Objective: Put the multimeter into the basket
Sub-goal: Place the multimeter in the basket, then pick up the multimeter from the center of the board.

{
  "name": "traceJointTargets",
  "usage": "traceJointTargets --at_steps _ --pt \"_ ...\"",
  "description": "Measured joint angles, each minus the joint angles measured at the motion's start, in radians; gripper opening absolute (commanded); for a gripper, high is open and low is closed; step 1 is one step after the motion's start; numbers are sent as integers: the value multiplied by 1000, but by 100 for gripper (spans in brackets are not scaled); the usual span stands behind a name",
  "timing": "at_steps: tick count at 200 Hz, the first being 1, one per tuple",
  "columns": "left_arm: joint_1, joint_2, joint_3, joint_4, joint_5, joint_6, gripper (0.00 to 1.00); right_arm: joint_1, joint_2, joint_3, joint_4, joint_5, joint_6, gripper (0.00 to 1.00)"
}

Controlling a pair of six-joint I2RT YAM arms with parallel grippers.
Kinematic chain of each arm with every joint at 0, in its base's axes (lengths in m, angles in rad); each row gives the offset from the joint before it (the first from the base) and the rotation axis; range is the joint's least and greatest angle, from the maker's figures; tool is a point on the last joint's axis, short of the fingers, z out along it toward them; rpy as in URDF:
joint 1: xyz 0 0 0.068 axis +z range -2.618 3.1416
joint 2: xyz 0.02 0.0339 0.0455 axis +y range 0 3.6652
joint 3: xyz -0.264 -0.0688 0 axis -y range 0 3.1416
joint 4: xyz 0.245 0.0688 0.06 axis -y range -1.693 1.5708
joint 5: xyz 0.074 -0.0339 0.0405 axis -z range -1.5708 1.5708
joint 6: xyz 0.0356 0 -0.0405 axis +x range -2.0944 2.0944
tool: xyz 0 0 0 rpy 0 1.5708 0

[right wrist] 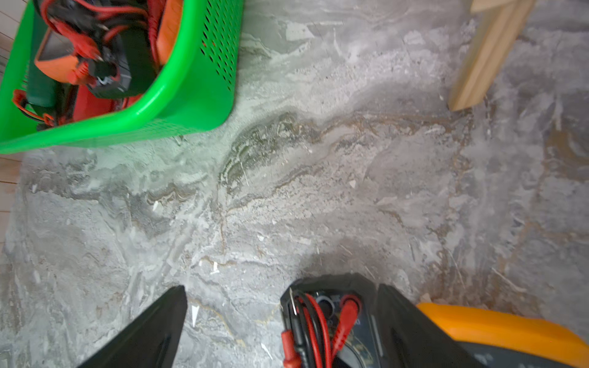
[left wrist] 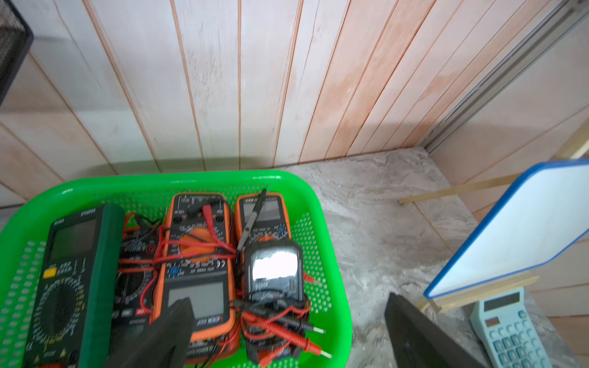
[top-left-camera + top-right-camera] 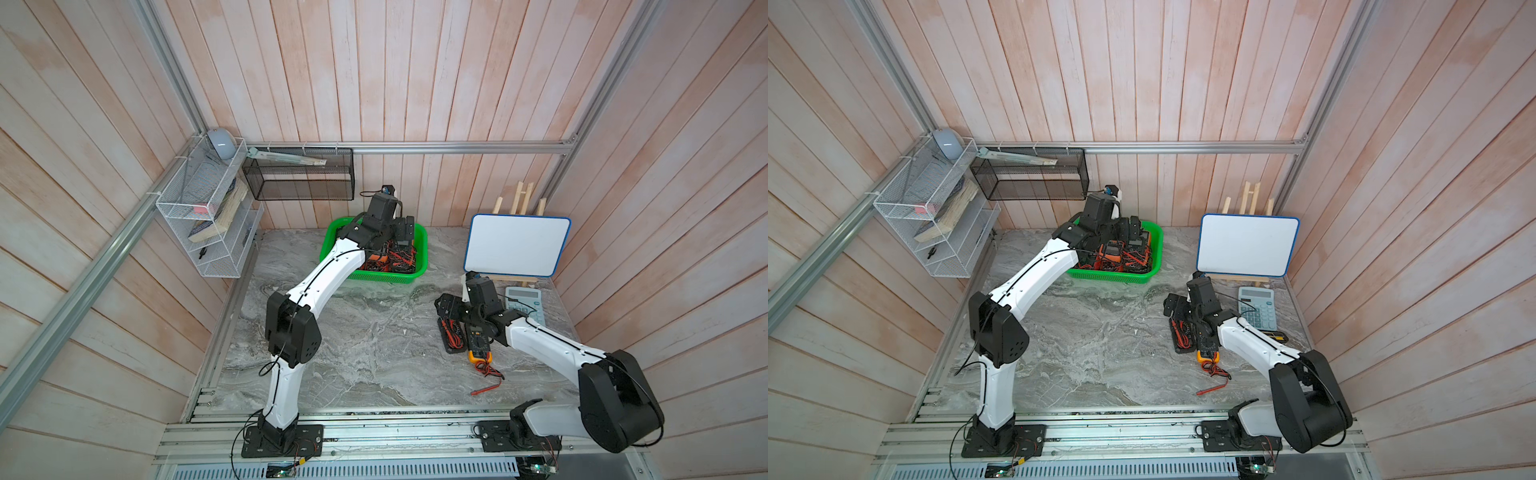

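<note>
Closest to the lens in the right wrist view, the right jaws are seen spread wide apart and clamped on nothing. Between them, on the grey marbled bench (image 1: 318, 191), a black rectangular multimeter (image 1: 322, 285) wound with red and black leads is straddled, though contact cannot be made out. Just outside one jaw, a yellow-orange-cased multimeter (image 1: 497, 328) is laid on the bench. Both are found well apart from the bright green perforated plastic basket (image 1: 197, 105), which is set at the back near the wall. Over it the left jaws are likewise held open and empty, one above the basket and one beyond its rim. Inside, a dark green multimeter (image 2: 73, 270) is seen tilted, its blurred lettering possibly reading DT9205A. On an orange-cased multimeter (image 2: 197, 255) a CE mark can be read. A pale blue calculator (image 2: 506, 328) is placed beside a blue-framed whiteboard (image 2: 516, 229).
</note>
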Motion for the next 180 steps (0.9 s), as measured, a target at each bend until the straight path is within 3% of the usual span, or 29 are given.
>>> traceJointTargets --at_steps 39,73,180 --pt "0 -167 -293 53 1 -29 100 0 -3 -30 -14 0 -10 98" --pt "0 -273 -456 95 11 -61 100 2 -3 -41 -40 1 -21 98" --pt "17 -332 -642 171 68 -137 100 137 145 18 -158 87 -77 98"
